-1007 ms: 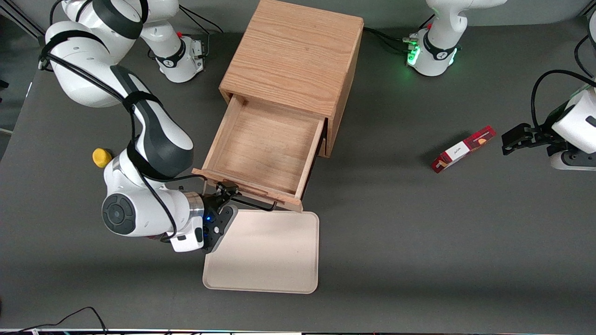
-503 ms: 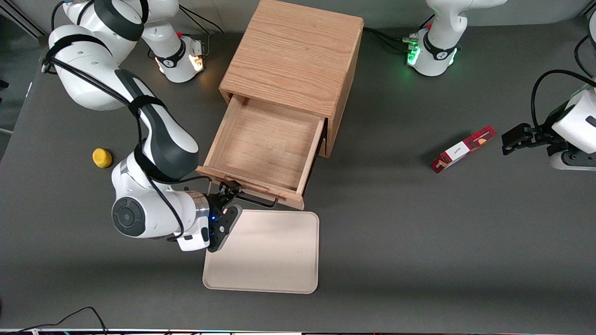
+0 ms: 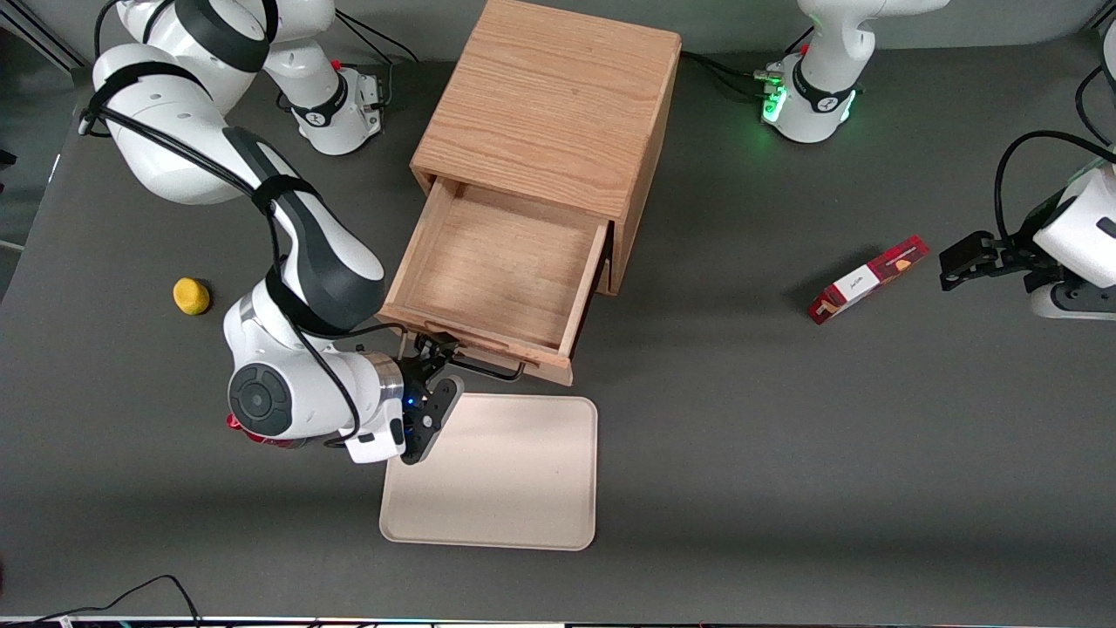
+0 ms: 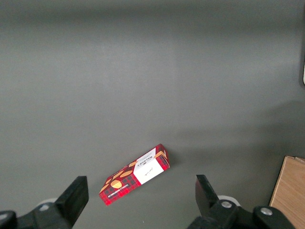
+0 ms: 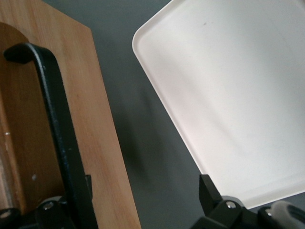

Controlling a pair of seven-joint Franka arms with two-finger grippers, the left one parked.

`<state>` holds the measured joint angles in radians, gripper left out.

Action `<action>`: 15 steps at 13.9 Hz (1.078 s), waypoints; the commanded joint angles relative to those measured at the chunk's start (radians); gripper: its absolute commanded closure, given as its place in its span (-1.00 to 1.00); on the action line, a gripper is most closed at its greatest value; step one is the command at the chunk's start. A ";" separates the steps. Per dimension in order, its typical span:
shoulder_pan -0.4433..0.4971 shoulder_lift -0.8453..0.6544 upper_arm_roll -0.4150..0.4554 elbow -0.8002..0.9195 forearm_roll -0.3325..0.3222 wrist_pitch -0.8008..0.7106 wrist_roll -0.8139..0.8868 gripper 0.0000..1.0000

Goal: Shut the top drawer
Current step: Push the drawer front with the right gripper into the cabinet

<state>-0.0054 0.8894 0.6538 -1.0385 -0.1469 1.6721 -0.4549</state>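
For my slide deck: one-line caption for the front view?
Gripper at the black handle of the half-open top drawer, above a cream tray.

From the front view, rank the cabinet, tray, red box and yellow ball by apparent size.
1. cabinet, taller and so nearer the camera, still clearly largest
2. tray
3. red box
4. yellow ball
The tool sits at the top drawer handle.

Dark grey tabletop [image 3: 785, 453], seemingly matte.
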 commanded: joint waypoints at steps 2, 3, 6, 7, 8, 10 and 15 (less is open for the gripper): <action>0.001 -0.110 -0.005 -0.153 -0.016 0.063 0.035 -1.00; 0.001 -0.121 -0.006 -0.169 -0.014 0.073 0.048 -1.00; 0.001 -0.162 -0.006 -0.245 -0.008 0.106 0.059 -1.00; 0.001 -0.176 -0.006 -0.273 -0.008 0.112 0.059 -1.00; -0.001 -0.187 -0.006 -0.288 -0.005 0.116 0.061 -1.00; -0.001 -0.217 -0.011 -0.323 0.032 0.117 0.059 -1.00; 0.002 -0.290 -0.017 -0.422 0.086 0.121 0.059 -1.00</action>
<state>-0.0014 0.6662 0.6489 -1.3711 -0.1019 1.7683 -0.4120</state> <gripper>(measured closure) 0.000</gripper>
